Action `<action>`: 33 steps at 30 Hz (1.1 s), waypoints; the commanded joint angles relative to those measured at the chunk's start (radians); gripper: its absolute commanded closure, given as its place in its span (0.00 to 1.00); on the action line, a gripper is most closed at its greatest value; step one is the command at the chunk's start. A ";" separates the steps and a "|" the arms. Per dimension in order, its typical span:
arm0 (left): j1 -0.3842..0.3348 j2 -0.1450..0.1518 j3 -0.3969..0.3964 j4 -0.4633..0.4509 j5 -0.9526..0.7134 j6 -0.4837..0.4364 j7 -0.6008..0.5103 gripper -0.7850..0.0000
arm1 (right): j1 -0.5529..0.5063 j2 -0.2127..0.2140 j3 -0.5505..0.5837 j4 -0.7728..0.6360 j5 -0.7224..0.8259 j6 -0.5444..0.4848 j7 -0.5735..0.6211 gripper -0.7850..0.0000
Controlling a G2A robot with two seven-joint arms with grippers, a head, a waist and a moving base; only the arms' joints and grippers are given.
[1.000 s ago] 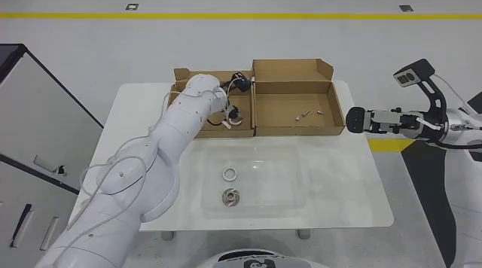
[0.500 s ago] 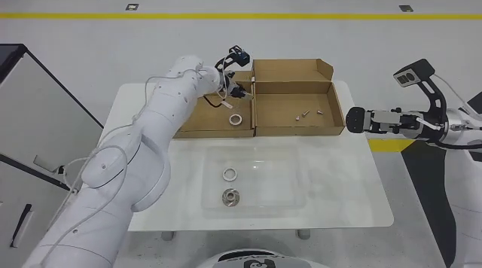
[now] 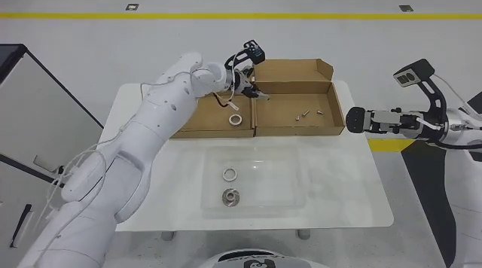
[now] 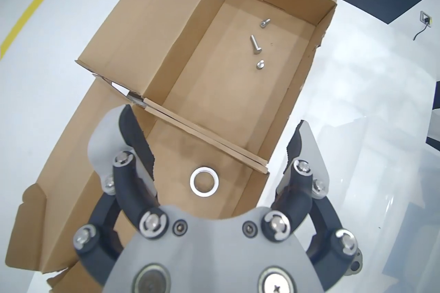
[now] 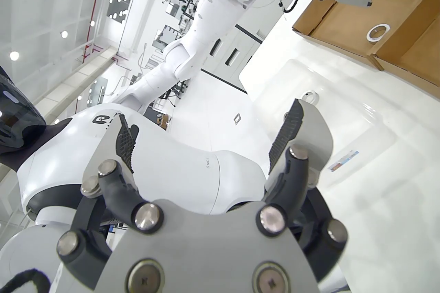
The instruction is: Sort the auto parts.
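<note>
Two open cardboard boxes stand side by side at the back of the table. The left box holds a silver ring. Three small bolts lie in the right box. My left gripper hangs open and empty above the wall shared by the boxes, the ring below it. A clear tray in front holds a second ring and a flanged metal part. My right gripper is open and empty just past the right box's outer end.
The white table has bare surface to the right of the tray and to the left of the boxes. The right box's lid flap stands up at the back. A pale cabinet stands off the table's left side.
My left gripper has risen out of the left box and swung right toward the shared wall, leaving the ring on the box floor. The right arm has not moved.
</note>
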 commanded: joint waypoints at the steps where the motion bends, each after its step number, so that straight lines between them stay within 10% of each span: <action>1: 0.097 0.048 -0.077 -0.214 0.008 0.060 -0.086 0.00 | 0.000 0.000 0.000 0.000 0.000 0.000 0.000 0.00; 6: 0.316 0.128 -0.245 -0.577 0.015 0.133 -0.240 0.00 | 0.000 0.000 0.000 0.000 0.000 0.000 0.000 0.00; 13: 0.471 0.171 -0.336 -0.832 0.020 0.139 -0.346 0.00 | 0.000 0.000 0.000 0.000 0.000 0.000 0.000 0.00; 33: 0.615 0.213 -0.358 -1.070 -0.044 0.161 -0.528 0.00 | 0.000 0.000 0.000 0.000 0.000 0.000 0.000 0.00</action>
